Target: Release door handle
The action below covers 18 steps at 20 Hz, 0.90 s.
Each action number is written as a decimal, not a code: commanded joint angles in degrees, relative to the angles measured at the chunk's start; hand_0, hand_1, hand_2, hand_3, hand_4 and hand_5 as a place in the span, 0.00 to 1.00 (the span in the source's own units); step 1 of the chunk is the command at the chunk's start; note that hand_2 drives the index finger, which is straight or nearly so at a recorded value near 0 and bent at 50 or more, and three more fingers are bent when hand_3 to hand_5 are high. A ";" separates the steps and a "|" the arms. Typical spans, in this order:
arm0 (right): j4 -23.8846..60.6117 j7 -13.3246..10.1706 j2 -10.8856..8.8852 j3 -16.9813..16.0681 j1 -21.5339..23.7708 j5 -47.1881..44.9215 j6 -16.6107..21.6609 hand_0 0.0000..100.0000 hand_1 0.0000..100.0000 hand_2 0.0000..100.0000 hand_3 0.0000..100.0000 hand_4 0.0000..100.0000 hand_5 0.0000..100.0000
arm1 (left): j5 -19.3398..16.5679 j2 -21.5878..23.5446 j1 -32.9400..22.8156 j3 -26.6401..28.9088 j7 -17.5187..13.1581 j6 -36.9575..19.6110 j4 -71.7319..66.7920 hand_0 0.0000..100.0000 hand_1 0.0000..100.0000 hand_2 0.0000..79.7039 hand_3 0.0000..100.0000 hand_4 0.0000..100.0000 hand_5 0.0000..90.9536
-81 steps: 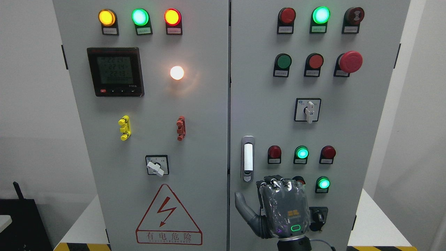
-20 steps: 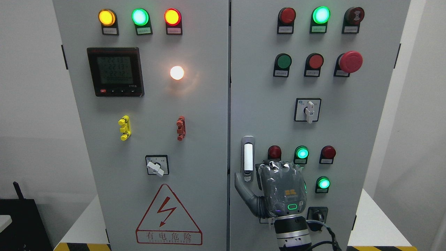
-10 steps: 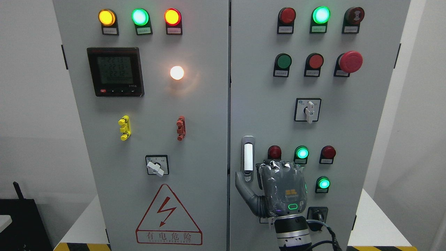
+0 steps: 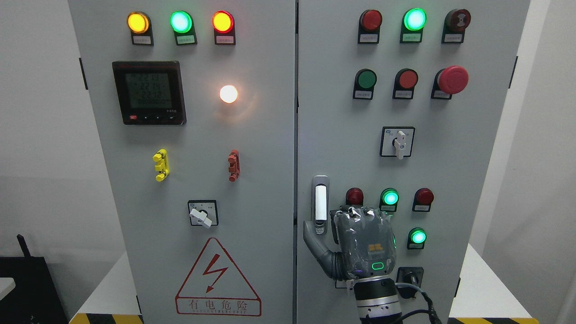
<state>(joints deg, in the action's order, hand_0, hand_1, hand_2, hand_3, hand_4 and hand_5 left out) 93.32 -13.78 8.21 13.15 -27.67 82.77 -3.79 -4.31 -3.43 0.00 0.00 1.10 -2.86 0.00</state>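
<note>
Robot hand: right robot hand (image 4: 362, 243) rose from the bottom edge right of the middle, its back toward the camera, held against the lower part of the right door; thumb (image 4: 315, 245) stuck out to the left, its tip just beside the lower end of the door handle; the other fingers (image 4: 360, 212) pointed up toward the panel and held nothing; whether they touched the door could not be told.
Cabinet: grey electrical cabinet (image 4: 252, 148) with two closed doors filled most of the view and stood on a white counter (image 4: 483, 288).
Left door: carried three lit lamps along the top, a dark digital meter (image 4: 149, 92), a glowing white lamp (image 4: 228, 93), a yellow clip (image 4: 160, 165), a red clip (image 4: 233, 165), a rotary switch (image 4: 203, 213) and a red triangular warning sign (image 4: 218, 279).
Right door: carried rows of red and green lamps and buttons, a red mushroom stop button (image 4: 452, 79) and a selector switch (image 4: 397, 141).
Door handle: upright silver door handle (image 4: 320, 202) with a white insert sat at the left edge of the right door, flat in its recess, left of the fingers and ungripped.
</note>
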 commanded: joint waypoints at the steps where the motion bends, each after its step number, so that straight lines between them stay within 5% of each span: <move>1: -0.16 -0.02 0.05 0.04 -0.10 0.02 -0.52 0.42 0.05 1.00 1.00 1.00 1.00 | 0.00 0.00 0.18 0.09 0.05 0.05 -0.53 0.12 0.39 0.00 0.00 0.00 0.00; 18: -0.24 -0.02 0.05 0.04 -0.10 -0.07 -0.70 0.43 0.08 1.00 1.00 1.00 1.00 | 0.00 0.00 0.18 0.09 0.05 0.05 -0.53 0.12 0.39 0.00 0.00 0.00 0.00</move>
<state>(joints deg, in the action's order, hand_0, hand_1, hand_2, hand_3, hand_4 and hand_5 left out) 93.14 -13.78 8.25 13.17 -27.76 82.76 -4.53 -4.31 -3.43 0.00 0.00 1.09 -2.84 0.00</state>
